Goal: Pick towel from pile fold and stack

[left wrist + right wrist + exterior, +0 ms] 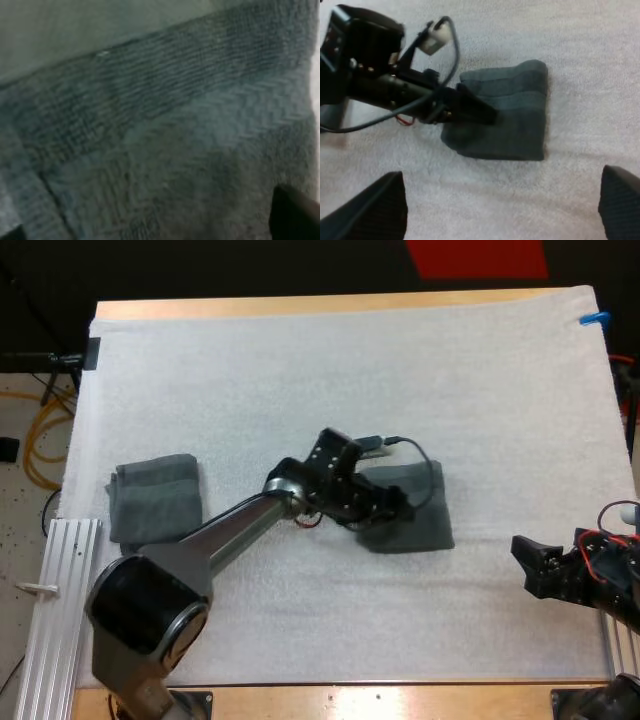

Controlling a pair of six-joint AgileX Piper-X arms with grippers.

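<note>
**Left claw spread low over the folded towel at mid-cover**

The left claw (392,508) hangs right down at the dark grey-green folded terry towel (418,528). In the left wrist view the weave lies close beneath the camera, and the black fingertips (295,216) stand wide apart with no cloth pinched between them. The claw therefore reads as released, either resting on the towel's upper layer or just above it. The right wrist view shows the same claw over the towel's edge on the left arm's side.

This towel lies in the middle of the white cloth cover (300,370), looks nearly square, and has no clear long axis. Its layered fold edges run along the far side.

A second folded grey-green towel (155,498) sits at the cover's left edge, well apart from the first. Stacking would therefore carry the middle towel leftward, back along the left arm's own reach.

The right claw (526,566) is released and empty, parked near the right edge of the wooden worktop (400,698). It is farther from both towels, so the left arm looks better placed for the move.
</note>
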